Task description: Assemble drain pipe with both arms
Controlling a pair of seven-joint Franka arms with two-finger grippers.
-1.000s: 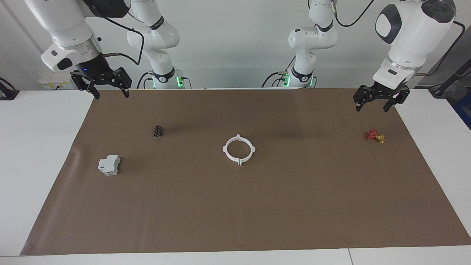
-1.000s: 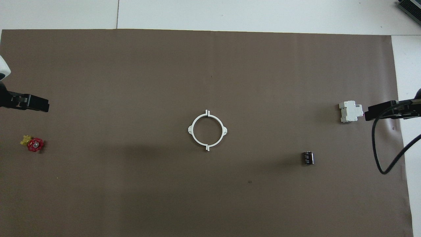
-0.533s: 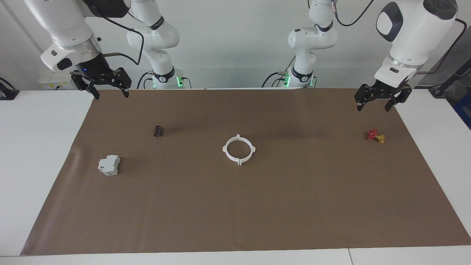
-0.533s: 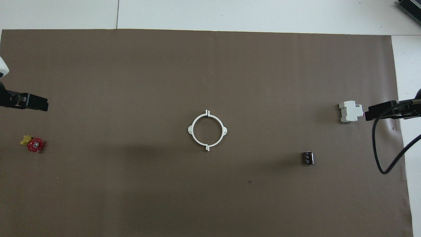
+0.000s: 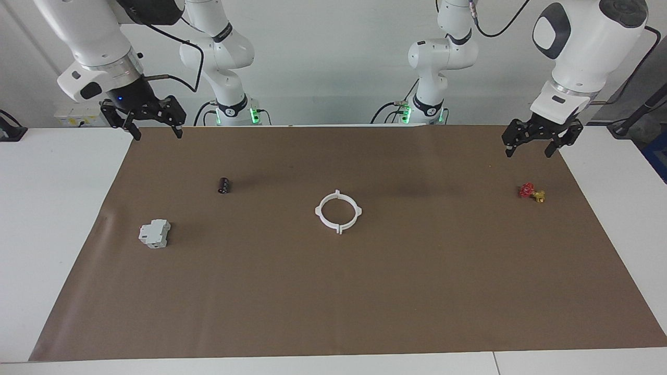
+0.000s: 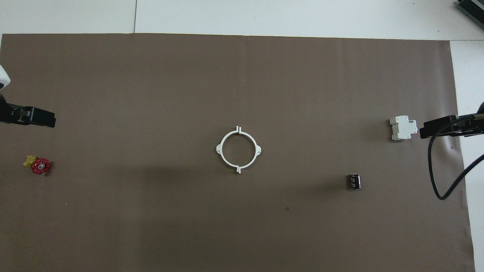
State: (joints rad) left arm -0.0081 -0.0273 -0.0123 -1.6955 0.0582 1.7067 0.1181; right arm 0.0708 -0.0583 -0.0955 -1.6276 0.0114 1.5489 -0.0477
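The left claw [image 5: 536, 144] hangs spread and empty over the brown mat's corner at its own end of the counter [image 5: 52, 219], just above the red-and-yellow valve [image 5: 531, 192]; over the last second it has hardly moved. The right claw [image 5: 150, 124] is also spread and empty over the opposite corner and has not moved. The drain pipe [image 5: 338, 212] lies at the middle of the mat, its two half-rings already meeting as one closed ring, untouched and unshifted. The grey-white block [image 5: 155, 233] and the small dark cylinder [image 5: 224, 185] sit as before. With both arms drawn back and nothing held, the assembly looks finished.
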